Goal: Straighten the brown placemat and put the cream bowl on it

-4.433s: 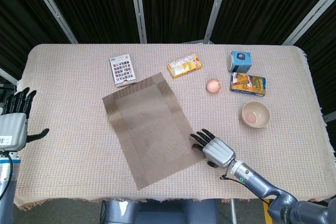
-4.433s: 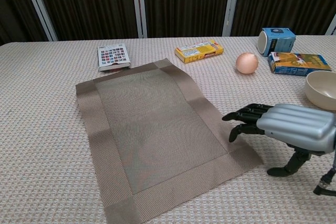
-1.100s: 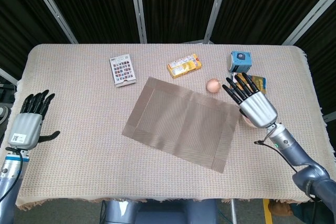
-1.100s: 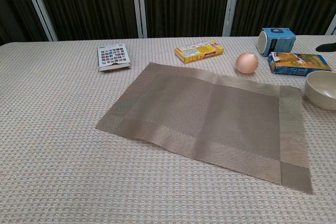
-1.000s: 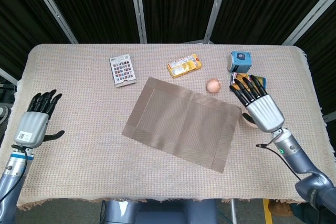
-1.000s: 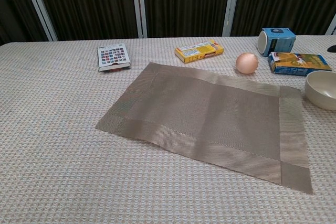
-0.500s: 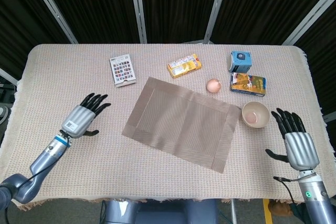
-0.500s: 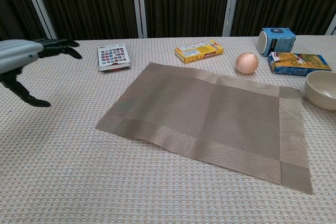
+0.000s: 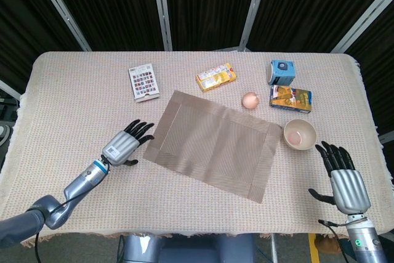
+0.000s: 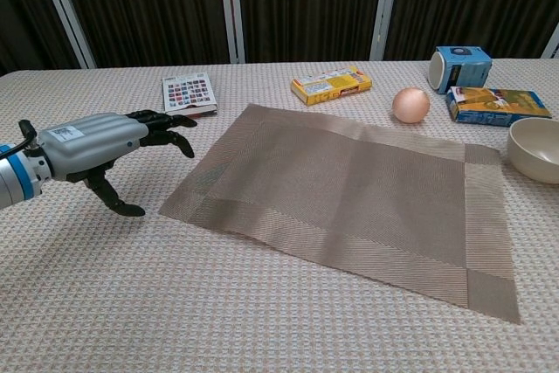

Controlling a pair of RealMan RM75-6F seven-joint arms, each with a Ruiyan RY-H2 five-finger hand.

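the brown placemat [image 9: 213, 151] lies skewed on the tablecloth [image 9: 74, 109], its long edges running down toward the right, so i judge the straightening isn't done. my left hand [image 9: 126, 145] hovers just beside the mat's near-left corner, fingers spread and holding nothing. my right hand [image 9: 346, 178] sits off near the table's right edge, also splayed and empty, near the cream bowl [image 9: 300, 134]. the bowl rests on the cloth just off the mat's right corner, with something pinkish inside that i can't identify.

risks as i see them: if i press the left corner and drag, the mat's far corner may swing into the bowl or nudge the egg [image 9: 250, 100], which sits just beside the mat's top edge and could roll. a thin woven mat may also buckle rather than slide if i push instead of pull. the yellow box [image 9: 216, 77] and the white box with small pictures are near the upper edge, so a wide rotation could sweep them.
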